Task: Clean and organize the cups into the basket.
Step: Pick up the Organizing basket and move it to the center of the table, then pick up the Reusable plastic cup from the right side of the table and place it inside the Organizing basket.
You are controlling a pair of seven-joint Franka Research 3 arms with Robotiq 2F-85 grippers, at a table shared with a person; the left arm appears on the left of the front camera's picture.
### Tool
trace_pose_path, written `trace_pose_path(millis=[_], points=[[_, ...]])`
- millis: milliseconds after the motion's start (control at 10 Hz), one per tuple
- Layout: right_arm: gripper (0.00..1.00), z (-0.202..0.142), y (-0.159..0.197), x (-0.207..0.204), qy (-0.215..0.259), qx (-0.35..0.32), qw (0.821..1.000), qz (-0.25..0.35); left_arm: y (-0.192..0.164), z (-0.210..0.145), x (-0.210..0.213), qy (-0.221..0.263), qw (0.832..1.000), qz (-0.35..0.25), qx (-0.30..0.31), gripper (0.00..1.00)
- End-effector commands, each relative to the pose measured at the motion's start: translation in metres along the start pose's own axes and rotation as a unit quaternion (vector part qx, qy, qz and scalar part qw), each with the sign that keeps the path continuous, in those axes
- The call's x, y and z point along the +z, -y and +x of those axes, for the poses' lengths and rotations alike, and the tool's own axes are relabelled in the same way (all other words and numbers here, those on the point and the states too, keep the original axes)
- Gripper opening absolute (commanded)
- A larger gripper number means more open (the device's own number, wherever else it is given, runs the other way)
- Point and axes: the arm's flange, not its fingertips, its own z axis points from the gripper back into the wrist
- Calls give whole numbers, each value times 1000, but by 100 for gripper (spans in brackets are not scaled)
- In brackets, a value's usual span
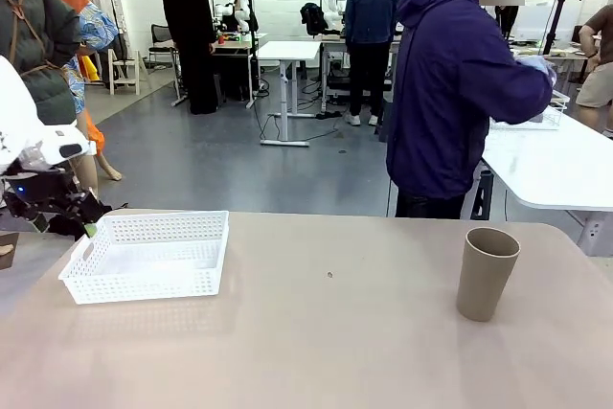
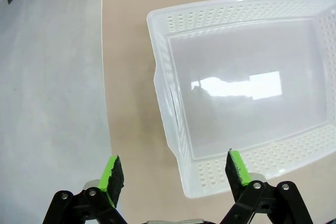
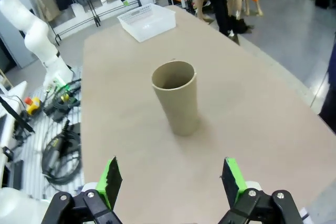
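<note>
One tan cup (image 1: 488, 273) is seen on the worktop (image 1: 335, 352), standing upright with its mouth up, nearer the far right corner than any other. The white basket (image 1: 144, 286) is set well apart from it, by the far left corner, and nothing is seen inside it. The right gripper (image 3: 170, 174) is held with its jaws wide apart and nothing between them. In its wrist view the cup is found straight ahead, centred on the gap between the two fingers but clear of them and not yet touched. The cup's long axis is vertical, so a grasp from the side, across the tapered wall, is judged to be called for. The left gripper (image 2: 174, 167) is likewise spread apart and empty. It is poised at one short end of the basket, with one pad over bare worktop beside it and the other above its perforated wall. The right arm is judged much the nearer to the cup, and the basket lies leftward from there, across the worktop.
</note>
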Motion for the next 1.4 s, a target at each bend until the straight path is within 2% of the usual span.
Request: trace_pose_path(millis=[0, 300, 400, 1000, 1100, 1200, 1300], points=[[100, -15, 25, -37, 9, 63, 998, 21, 5, 20, -20, -6, 999, 35, 14, 100], [100, -18, 44, -98, -3, 92, 985, 146, 13, 31, -38, -21, 999, 38, 24, 100], [100, -17, 47, -113, -13, 94, 981, 168, 15, 31, -42, -22, 998, 45, 24, 100], [100, -37, 51, -151, -46, 93, 967, 231, 10, 16, -41, -22, 999, 34, 11, 100], [100, -43, 51, -156, -53, 84, 968, 229, 9, 14, -40, -20, 999, 32, 15, 100], [100, -43, 50, -156, -53, 47, 977, 199, 9, 12, -37, -23, 999, 28, 19, 100], [100, -37, 49, -150, -42, 79, 970, 225, 10, 22, -43, -26, 999, 30, 17, 100]])
